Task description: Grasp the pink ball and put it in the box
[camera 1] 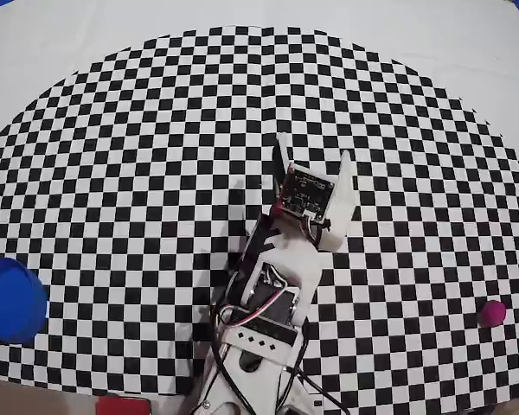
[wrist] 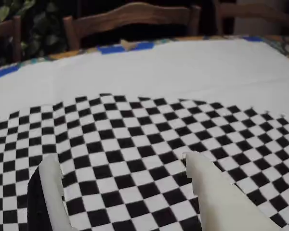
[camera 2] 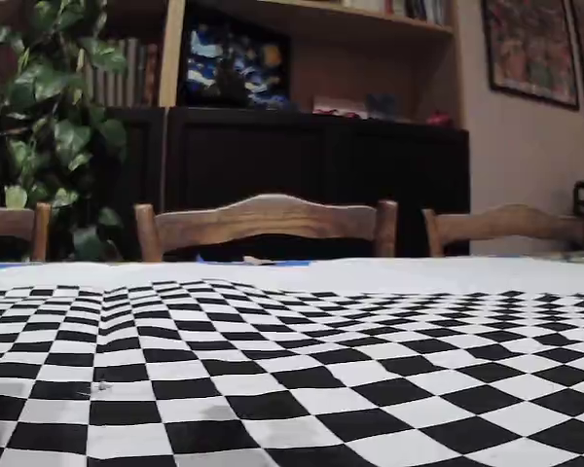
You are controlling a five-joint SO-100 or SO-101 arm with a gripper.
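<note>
Overhead view: one white, 3D-printed arm [camera 1: 272, 303] rises from the lower centre of a black-and-white checkered mat [camera 1: 156, 156]. Its two-finger gripper [camera 1: 316, 160] points toward the top of the frame, fingers spread apart and empty. One small, smooth magenta-pink ball [camera 1: 492, 313] lies on the mat near the right edge, well apart from the gripper. One round, bright-blue cup-like box [camera 1: 11, 300] stands at the left edge, on the opposite side of the arm from the ball. One red rectangular piece [camera 1: 123, 405] is cut off at the bottom edge, left of the arm's base.

Wrist view: the gripper [wrist: 120, 168] enters from below, its two white fingertips [wrist: 50, 168] separated over bare checkered squares, nothing between them. Beyond the mat lie white cloth [wrist: 183, 67] and three wooden chair backs [wrist: 130, 17]. Neither ball nor box appears here.

Fixed view: a low camera shows the mat surface [camera 2: 292, 370], three wooden chair backs [camera 2: 268, 224], one leafy plant [camera 2: 49, 117] and a dark cabinet [camera 2: 311, 175]. Arm, ball and box are out of frame.
</note>
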